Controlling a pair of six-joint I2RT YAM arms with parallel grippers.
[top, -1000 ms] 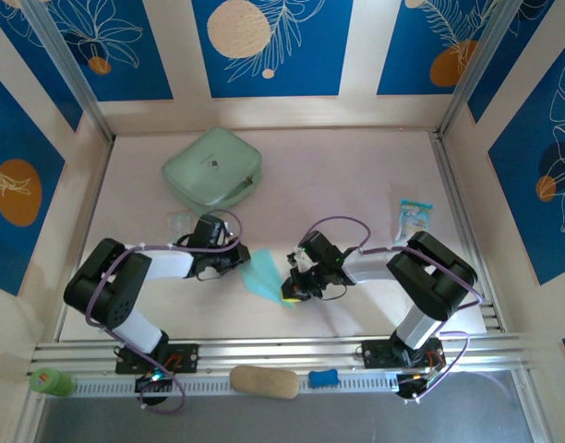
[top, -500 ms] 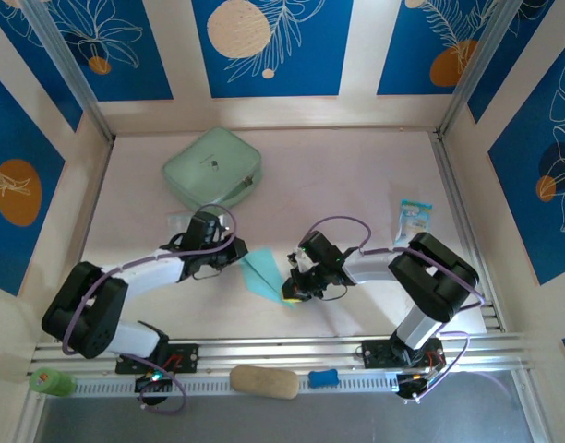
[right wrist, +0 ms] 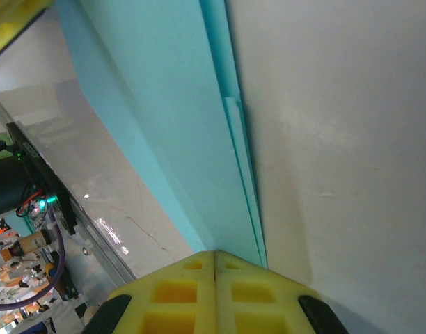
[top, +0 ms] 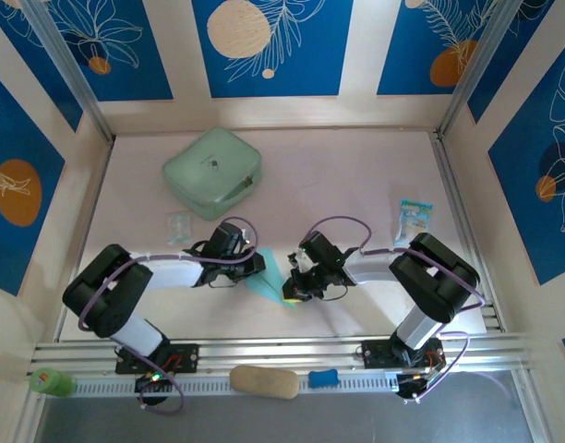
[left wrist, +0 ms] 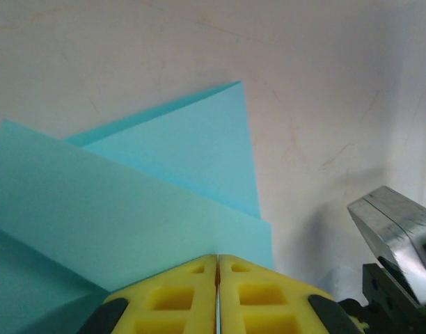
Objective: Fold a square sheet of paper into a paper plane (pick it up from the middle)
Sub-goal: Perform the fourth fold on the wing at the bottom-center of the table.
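Pale table (top: 356,175), near middle: paper plane (top: 270,279) lies flat between left gripper (top: 252,267) and right gripper (top: 294,289). Both jaws together, tips on it. Likely light, limp, slippery, so pinch the layered crease.

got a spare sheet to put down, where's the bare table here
Bare table lies between the mint-green case and the printed packet, back to the far wall. Crowded: the near middle, left fingers and right fingers at the paper plane.
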